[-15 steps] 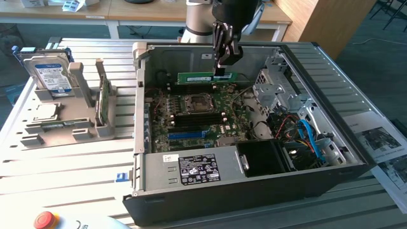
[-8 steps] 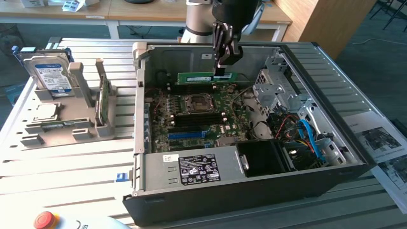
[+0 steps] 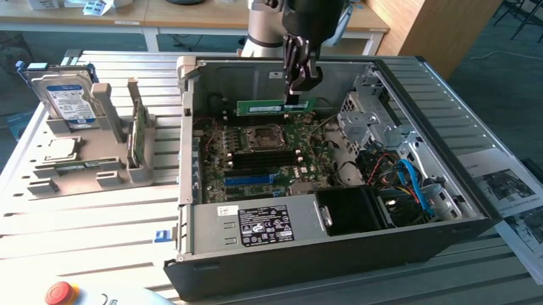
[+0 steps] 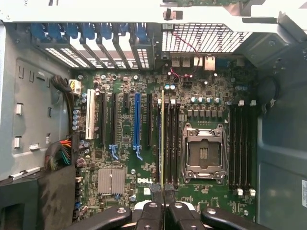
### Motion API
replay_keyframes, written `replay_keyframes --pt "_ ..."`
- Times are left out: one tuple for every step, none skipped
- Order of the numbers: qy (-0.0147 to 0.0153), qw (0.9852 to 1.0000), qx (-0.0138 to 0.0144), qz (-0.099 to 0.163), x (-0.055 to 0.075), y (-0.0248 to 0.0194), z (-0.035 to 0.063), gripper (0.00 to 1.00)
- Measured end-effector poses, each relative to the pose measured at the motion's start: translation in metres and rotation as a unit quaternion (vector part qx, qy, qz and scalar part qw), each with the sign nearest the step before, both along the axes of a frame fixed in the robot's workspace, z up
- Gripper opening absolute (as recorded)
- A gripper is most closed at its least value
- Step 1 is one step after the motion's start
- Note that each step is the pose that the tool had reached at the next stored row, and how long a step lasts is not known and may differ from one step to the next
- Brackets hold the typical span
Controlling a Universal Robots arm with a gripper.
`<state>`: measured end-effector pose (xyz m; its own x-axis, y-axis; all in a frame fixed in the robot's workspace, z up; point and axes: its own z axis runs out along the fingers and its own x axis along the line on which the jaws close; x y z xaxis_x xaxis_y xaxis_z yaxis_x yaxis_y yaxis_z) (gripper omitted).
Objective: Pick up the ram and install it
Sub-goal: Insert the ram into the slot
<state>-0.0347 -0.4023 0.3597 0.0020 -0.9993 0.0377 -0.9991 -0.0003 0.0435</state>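
Ram held in the gripper [image 3: 294,97] inside the open computer case [image 3: 339,254].
Jaws closed narrow on the top edge of the ram [image 3: 264,107]; the stick hangs level over the motherboard [image 3: 254,162] (edge-on at the wrist, alongside the processor socket [image 4: 204,153]); seating cannot be told.

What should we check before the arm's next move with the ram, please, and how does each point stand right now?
1. Grip: ok, the tool is shut on the upper edge of the ram.
2. Position: ok, the ram is inside the case, over the motherboard.
3. Alignment: ok, in the wrist view the ram's edge runs parallel to the memory slots beside the CPU socket.
4. Exact slot beneath the ram: cannot tell.
5. Seated: not ok, the ram hangs above the motherboard.
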Motion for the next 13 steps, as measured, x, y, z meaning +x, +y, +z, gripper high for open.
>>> replay_keyframes --pt "0.0 1.0 0.0 0.0 0.0 0.0 -0.0016 0.12" --pt "0.0 1.0 0.0001 0.0 0.0 0.0 -0.003 0.12" --pt "0.0 1.0 0.0001 0.0 0.0 0.0001 -0.0043 0.12" --pt "0.0 1.0 0.0 0.0 0.0 0.0001 -0.0056 0.12" --pt "0.0 1.0 0.0001 0.0 0.0 0.0001 -0.0069 0.12" --pt "0.0 1.0 0.0 0.0 0.0 0.0001 -0.0082 0.12" --pt "0.0 1.0 0.0 0.0 0.0 0.0001 -0.0095 0.12" --pt "0.0 1.0 0.0 0.0 0.0 0.0001 -0.0106 0.12" --pt "0.0 1.0 0.0 0.0 0.0 0.0001 -0.0117 0.12" --pt "0.0 1.0 0.0 0.0 0.0 0.0001 -0.0129 0.12" --pt "0.0 1.0 0.0 0.0 0.0 0.0001 -0.0142 0.12" --pt "0.0 1.0 0.0 0.0 0.0 0.0001 -0.0154 0.12" --pt "0.0 1.0 0.0 0.0 0.0 0.0001 -0.0169 0.12"
